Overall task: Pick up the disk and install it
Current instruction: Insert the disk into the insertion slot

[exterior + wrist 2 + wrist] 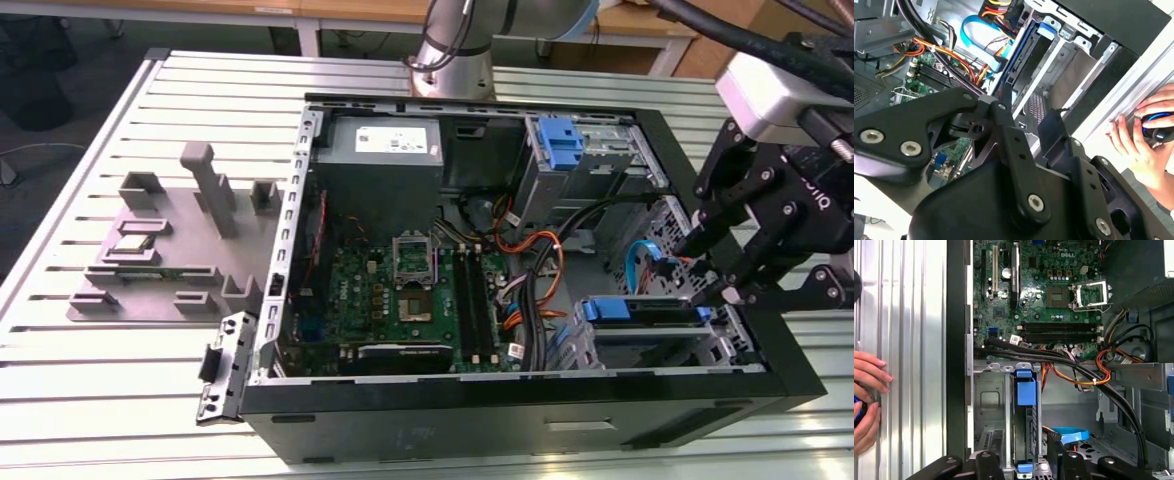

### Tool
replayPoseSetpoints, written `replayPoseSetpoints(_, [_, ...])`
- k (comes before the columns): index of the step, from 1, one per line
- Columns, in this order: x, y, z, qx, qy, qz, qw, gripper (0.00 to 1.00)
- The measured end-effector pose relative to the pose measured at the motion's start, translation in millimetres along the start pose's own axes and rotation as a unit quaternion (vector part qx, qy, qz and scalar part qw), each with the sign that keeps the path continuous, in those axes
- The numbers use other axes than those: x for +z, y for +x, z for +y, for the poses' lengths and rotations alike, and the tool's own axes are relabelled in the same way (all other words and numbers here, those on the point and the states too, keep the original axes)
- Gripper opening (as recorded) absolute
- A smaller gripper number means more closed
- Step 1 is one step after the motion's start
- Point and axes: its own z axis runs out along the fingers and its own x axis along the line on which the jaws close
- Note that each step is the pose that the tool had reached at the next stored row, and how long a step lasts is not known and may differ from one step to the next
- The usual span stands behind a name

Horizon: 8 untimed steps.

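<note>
The disk [638, 311] stands on edge in the drive cage at the corner of the open computer case [534, 400] on the exterior view's right, its blue bracket [1025, 390] facing up. In the first wrist view its dark body [1025, 432] runs down between the cage's metal rails. My gripper [714, 270] hangs just above and beside that cage, open, with nothing in it. Its black fingers [985, 462] straddle the line of the disk without touching it. The second wrist view shows the gripper's linkage [1004, 130] above the cage slot [1029, 60].
The case holds a green motherboard [400, 300], a grey power supply [380, 150], orange and black cables [1084, 370] and a blue latch piece [558, 140]. A grey fixture [174, 250] stands on the slatted table. A person's hand [866, 385] rests on the table beside the case.
</note>
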Motion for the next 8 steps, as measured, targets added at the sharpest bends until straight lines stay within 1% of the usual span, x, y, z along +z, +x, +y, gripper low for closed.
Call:
replayPoseSetpoints(2, [1.3, 0.0, 0.3, 0.0, 0.0005, -0.0005, 1.0, 0.48])
replayPoseSetpoints(4, [4.3, -0.9, 1.4, 0.0, 0.0015, -0.0012, 1.0, 0.48])
replayPoseSetpoints(8, [10.5, -6.8, 2.9, -0.001, 0.0033, -0.0013, 1.0, 0.48])
